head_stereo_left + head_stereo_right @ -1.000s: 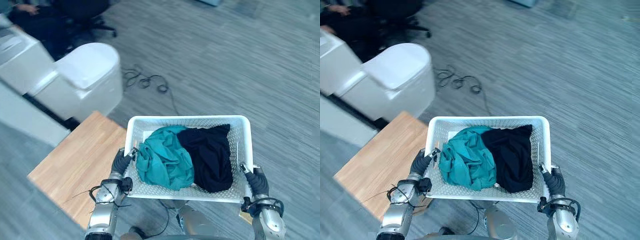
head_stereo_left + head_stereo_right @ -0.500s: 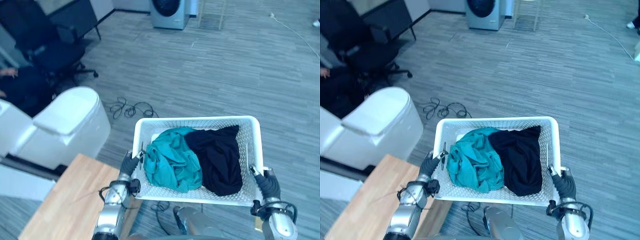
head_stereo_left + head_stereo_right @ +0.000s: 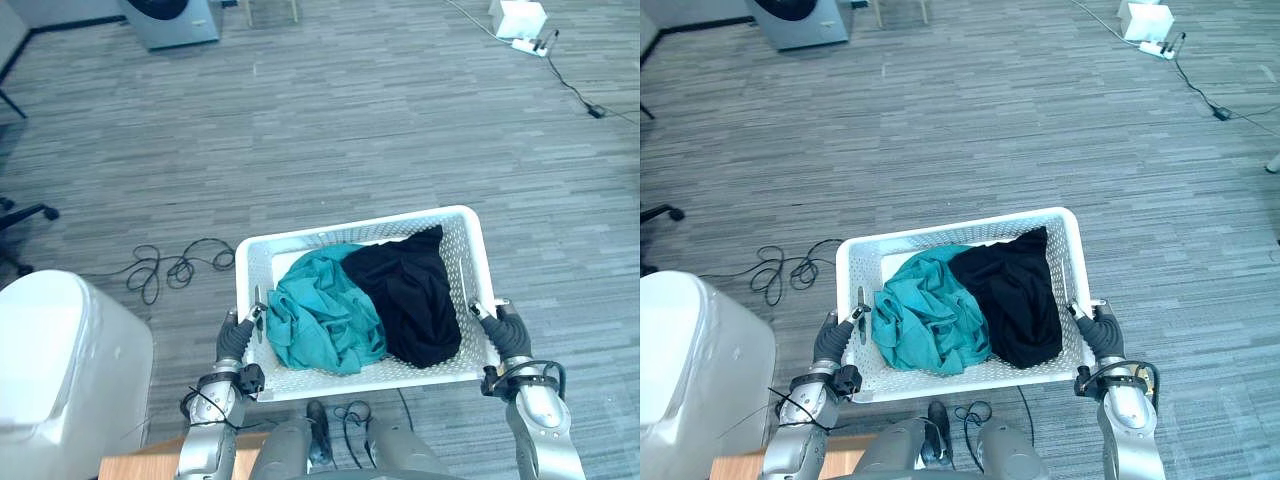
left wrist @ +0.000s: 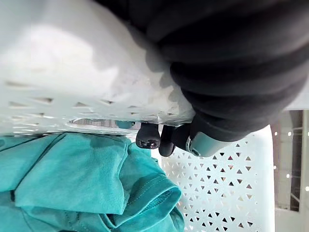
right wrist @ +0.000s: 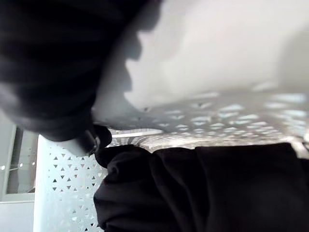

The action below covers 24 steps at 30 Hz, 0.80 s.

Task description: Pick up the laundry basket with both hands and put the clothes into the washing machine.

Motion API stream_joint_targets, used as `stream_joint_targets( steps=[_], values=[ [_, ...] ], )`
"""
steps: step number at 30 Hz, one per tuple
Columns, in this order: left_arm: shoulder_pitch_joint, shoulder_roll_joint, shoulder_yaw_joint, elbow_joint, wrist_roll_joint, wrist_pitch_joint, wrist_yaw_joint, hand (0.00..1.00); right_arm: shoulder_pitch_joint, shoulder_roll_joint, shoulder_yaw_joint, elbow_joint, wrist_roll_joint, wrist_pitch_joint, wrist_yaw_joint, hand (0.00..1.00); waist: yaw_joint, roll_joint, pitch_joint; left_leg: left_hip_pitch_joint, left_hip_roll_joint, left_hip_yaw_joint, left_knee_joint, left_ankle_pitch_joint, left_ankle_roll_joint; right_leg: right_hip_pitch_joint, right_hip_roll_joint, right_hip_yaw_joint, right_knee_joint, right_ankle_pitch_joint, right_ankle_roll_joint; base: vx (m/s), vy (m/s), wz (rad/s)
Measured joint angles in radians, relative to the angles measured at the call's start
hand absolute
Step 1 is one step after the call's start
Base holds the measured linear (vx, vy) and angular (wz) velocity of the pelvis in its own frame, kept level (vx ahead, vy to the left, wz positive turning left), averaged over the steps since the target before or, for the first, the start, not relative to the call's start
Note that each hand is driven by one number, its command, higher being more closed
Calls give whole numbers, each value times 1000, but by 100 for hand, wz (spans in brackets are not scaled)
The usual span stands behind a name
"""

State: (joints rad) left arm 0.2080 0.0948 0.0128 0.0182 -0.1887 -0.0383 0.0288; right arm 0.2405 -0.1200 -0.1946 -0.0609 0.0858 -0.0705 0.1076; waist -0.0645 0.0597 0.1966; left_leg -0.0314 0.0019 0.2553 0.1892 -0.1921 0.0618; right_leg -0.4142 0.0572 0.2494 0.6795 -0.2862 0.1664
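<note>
A white perforated laundry basket (image 3: 350,232) hangs above the grey floor, carried between my two hands. A crumpled teal garment (image 3: 320,315) lies in its left half and a black garment (image 3: 410,290) in its right half. My left hand (image 3: 237,338) grips the basket's left end; in the left wrist view its dark fingertips (image 4: 147,137) hook through the handle slot above the teal garment (image 4: 72,179). My right hand (image 3: 508,335) holds the right end, with a fingertip (image 5: 101,140) curled in the slot by the black garment (image 5: 203,193). The washing machine (image 3: 170,18) stands far off at the upper left.
A white rounded appliance (image 3: 60,370) stands close at the lower left, with a wooden table corner (image 3: 140,468) beside it. Loose black cable (image 3: 170,268) lies on the floor to the left of the basket. A white power strip (image 3: 520,20) with its cord lies at the upper right.
The camera has swung to the right: the white appliance and the wooden table have slid to the lower left. The basket stays held in both hands.
</note>
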Motion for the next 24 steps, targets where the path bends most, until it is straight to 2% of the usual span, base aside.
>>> stream_joint_targets(
  steps=[1, 2, 3, 4, 5, 6, 7, 8, 9, 10, 11, 12, 13, 14, 15, 17, 18, 20, 21, 22, 23, 24],
  values=[
    [-23, 8, -4, 1, 0, 0, 1, 100, -2, 11, -10, -1, 2, -2, -1, 100, -5, 1, 1, 18, -4, 2, -32, -4, -7, -30, 9, 2, -145, 30, -22, 275, 23, -14],
    [-35, 8, -5, 5, 1, 3, 1, 100, -2, 17, -17, -1, 2, -2, -2, 100, -8, 2, 2, 30, -5, 2, -43, -9, -16, -38, 11, 6, -223, 66, -35, 359, 2, 0],
    [-48, 9, -9, 14, 2, 8, 1, 100, 2, 29, -30, -1, 3, -2, -2, 100, -18, -3, 4, 62, -14, -5, -61, -17, -28, -39, 15, 5, -408, 177, -36, 312, -18, 8],
    [-51, 10, -10, 16, 3, 8, 1, 100, 5, 33, -34, -1, 3, -3, -2, 100, -27, -11, 5, 83, -25, -11, -72, -17, -29, -37, 9, 10, -495, 241, -20, 423, -33, 27],
    [-55, 18, -16, 16, 4, 9, 0, 100, 10, 34, -42, -4, 3, -8, -2, 100, -41, -32, 5, 128, -58, -34, -88, -31, -50, -38, -2, 16, -572, 307, -7, 591, -94, 54],
    [-52, 20, -45, 17, 4, 14, 0, 100, 33, 33, -54, -2, 7, -12, -5, 100, -56, -31, 4, 189, -66, -72, -95, -72, -74, -31, -1, 26, -534, 423, -56, 608, -107, 56],
    [-49, 7, -51, 21, 4, 14, -2, 100, 37, 25, -64, -2, 10, -8, -5, 100, -61, -7, 2, 207, -50, -80, -93, -87, -82, -30, 16, 18, -507, 455, -103, 608, -123, 39],
    [-52, -18, -51, 28, 7, 14, -3, 100, 39, 19, -69, -5, 10, 0, -4, 100, -59, 33, -6, 186, -11, -95, -41, -90, -87, -41, 38, -17, -454, 398, -133, 449, -131, 34],
    [-58, -16, -56, 29, 9, 20, -4, 100, 44, 17, -72, -15, 16, 4, -4, 100, -58, 34, -6, 138, 10, -101, 87, -89, -89, -48, 39, -49, -390, 347, -160, 426, -149, 39],
    [-60, -16, -57, 29, 8, 23, -5, 100, 53, 16, -73, -26, 17, 9, -4, 100, -59, 35, -6, 110, 25, -101, 174, -84, -96, -37, 39, -63, -370, 322, -169, 435, -191, 59],
    [-52, -23, -56, 28, 6, 23, -6, 100, 79, 13, -72, -69, 18, 13, -4, 100, -54, 35, -6, 45, 57, -100, 369, -31, -121, 0, 43, -83, -346, 278, -188, 452, -178, 38],
    [-37, -38, -51, 21, 1, 20, -6, 100, 113, 2, -71, -126, 18, 13, -3, 100, -28, 34, -6, -18, 84, -103, 555, 75, -136, 48, 47, -86, -340, 241, -207, 447, -160, 23],
    [-28, -45, -50, 17, -6, 14, -6, 100, 125, -11, -70, -148, 18, 12, -2, 100, -18, 33, -5, -49, 94, -108, 648, 94, -146, 75, 47, -85, -335, 218, -215, 419, -124, 6],
    [-10, -56, -51, 11, -19, 6, -6, 100, 130, -30, -62, -164, 18, 12, 0, 100, -5, 31, -2, -114, 111, -111, 808, 86, -145, 130, 47, -81, -328, 171, -224, 401, -88, 4],
    [12, -65, -51, 3, -29, 3, -9, 100, 131, -48, -58, -163, 19, 13, 1, 100, 8, 22, 2, -156, 130, -95, 894, 73, -129, 189, 43, -73, -328, 130, -239, 396, -64, -3],
    [44, -74, -50, -10, -37, -1, -11, 100, 132, -69, -47, -170, 18, 14, 0, 100, 38, 15, 1, -219, 141, -58, 860, 26, -103, 252, 20, -56, -329, 83, -253, 381, 12, -15],
    [54, -75, -50, -13, -39, -6, -13, 100, 133, -79, -42, -171, 19, 14, -2, 100, 39, 15, -1, -262, 135, -54, 790, 3, -96, 275, 3, -56, -333, 62, -256, 387, 43, -3],
    [59, -81, -46, -13, -45, -9, -13, 100, 121, -91, -37, -170, 18, 18, -5, 100, 52, 17, -3, -318, 122, -59, 539, -4, -95, 307, -26, -52, -335, 23, -248, 421, 90, 2],
    [61, -87, -39, -13, -45, -11, -13, 100, 104, -100, -41, -164, 17, 23, -6, 100, 55, 18, -4, -333, 107, -91, 298, 16, -126, 332, -40, -50, -346, 8, -237, 568, 161, 5],
    [71, -105, -37, -19, -45, -14, -9, 100, 78, -128, -36, -137, 17, 20, -8, 100, 57, 43, -20, -348, 100, -178, 69, 51, -184, 364, -32, -54, -390, 5, -230, 516, 155, 0],
    [79, -112, -38, -30, -44, -13, -8, 100, 57, -142, -35, -115, 17, 18, -8, 100, 57, 51, -22, -363, 104, -208, 28, 64, -206, 388, -26, -48, -415, -3, -211, 689, 284, -31],
    [86, -125, -41, -29, -35, -9, -2, 100, 19, -152, -34, -56, 12, 20, -10, 100, 81, 44, -20, -358, 88, -218, 25, 110, -220, 467, -51, -23, -446, -34, -163, 605, 290, -51]
  ],
)
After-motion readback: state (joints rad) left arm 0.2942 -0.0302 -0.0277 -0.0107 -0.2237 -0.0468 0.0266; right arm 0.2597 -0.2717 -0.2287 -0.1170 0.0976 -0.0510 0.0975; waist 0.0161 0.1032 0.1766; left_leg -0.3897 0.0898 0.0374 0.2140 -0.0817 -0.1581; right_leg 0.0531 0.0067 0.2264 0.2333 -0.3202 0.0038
